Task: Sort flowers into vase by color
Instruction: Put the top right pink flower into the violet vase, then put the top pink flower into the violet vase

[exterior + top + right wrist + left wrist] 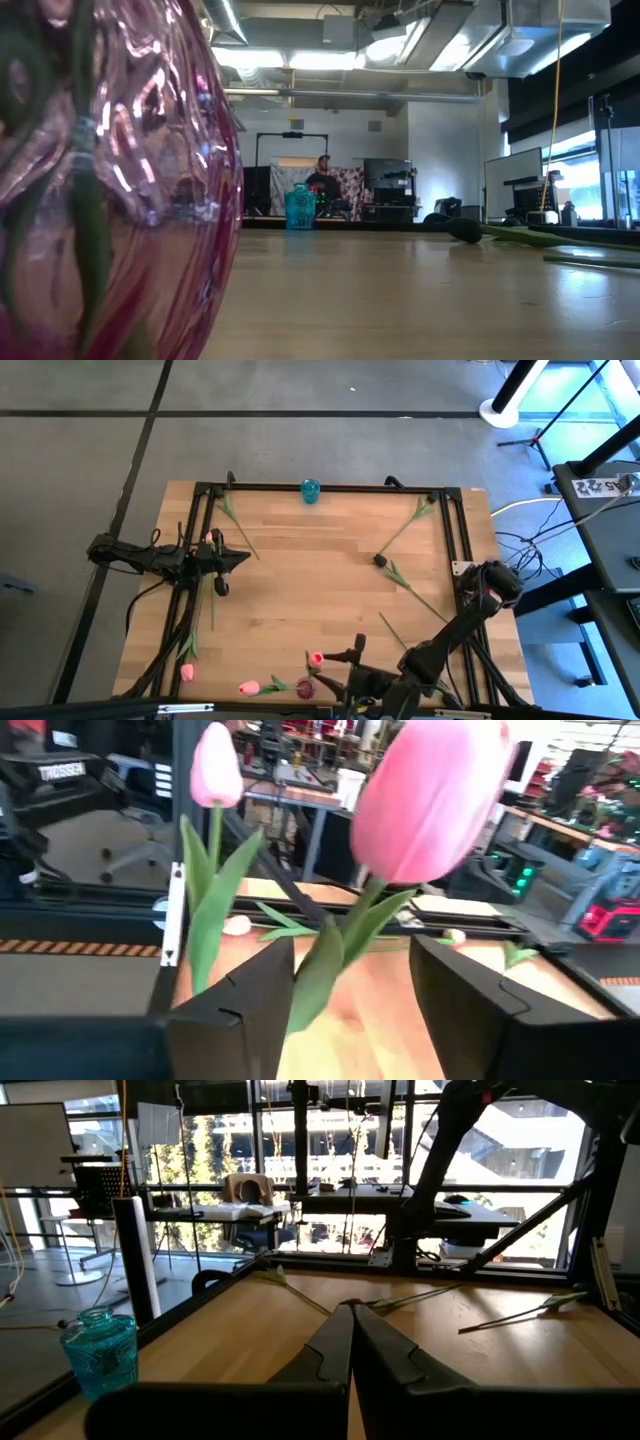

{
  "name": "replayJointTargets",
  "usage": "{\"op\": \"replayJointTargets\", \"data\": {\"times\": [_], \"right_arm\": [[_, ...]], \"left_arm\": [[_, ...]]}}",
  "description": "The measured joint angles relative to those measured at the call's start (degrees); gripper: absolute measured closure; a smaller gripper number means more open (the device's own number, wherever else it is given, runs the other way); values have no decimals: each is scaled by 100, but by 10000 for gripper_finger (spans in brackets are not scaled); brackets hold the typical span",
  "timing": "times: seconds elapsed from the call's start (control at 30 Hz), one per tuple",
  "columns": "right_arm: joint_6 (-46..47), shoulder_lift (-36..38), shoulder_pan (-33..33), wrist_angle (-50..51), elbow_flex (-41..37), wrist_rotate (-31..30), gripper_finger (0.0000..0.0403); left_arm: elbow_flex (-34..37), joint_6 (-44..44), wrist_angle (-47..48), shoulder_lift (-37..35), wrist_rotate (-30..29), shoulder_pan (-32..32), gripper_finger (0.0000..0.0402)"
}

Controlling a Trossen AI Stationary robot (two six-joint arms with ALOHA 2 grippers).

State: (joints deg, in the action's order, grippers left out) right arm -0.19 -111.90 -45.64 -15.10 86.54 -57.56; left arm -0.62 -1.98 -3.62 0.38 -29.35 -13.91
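A pink glass vase (305, 687) (110, 200) stands at the table's near edge with green stems inside it. A pink-headed flower (316, 658) (425, 805) stands upright between the fingers of my open right gripper (337, 660) (350, 945). A second pink flower (215, 770) stands just beyond it. A teal vase (311, 490) (98, 1352) stands at the far edge. A dark-headed flower (380, 560) lies on the table right of the middle. My left gripper (238, 558) (350, 1320) is shut and holds nothing, over the table's left side. My right gripper stands open on either side of the pink flower's stem and leaf (325, 965), coming in level from the table's right. The leaf runs close by one finger (250, 1005), but I cannot tell whether they touch. The flower stands upright.
One pink flower lies at the near left corner, another (210, 537) beside the left arm. Loose green stems lie at the far left (235, 520) and right (410, 585). A black frame (330, 486) rims the table. The middle is bare wood.
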Motion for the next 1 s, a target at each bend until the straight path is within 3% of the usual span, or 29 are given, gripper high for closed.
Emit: {"op": "replayJointTargets", "data": {"times": [0.23, 0.37, 0.63, 0.73, 0.87, 1.0], "right_arm": [[490, 446, -19, 862, 7, -178, 122], [749, 710, -49, 1376, 7, -24, 86], [855, 1153, -49, 2379, 7, -126, 82], [1136, 1265, -49, 2949, 7, -248, 85], [1775, 1535, -53, 3860, 4, -693, 86], [2154, 1731, -51, 4609, 4, -1165, 86]], "left_arm": [[0, 233, -2, 0, 28, 2, 398], [2, 1080, -9, -1, 131, 2, 398], [2, 1947, 11, 13, 399, -2, 398], [2, 2101, 7, 130, 81, 0, 400], [-149, 2286, 144, 595, -836, 25, 400], [-772, 3056, 1192, 1222, -1341, 229, 401]]}}
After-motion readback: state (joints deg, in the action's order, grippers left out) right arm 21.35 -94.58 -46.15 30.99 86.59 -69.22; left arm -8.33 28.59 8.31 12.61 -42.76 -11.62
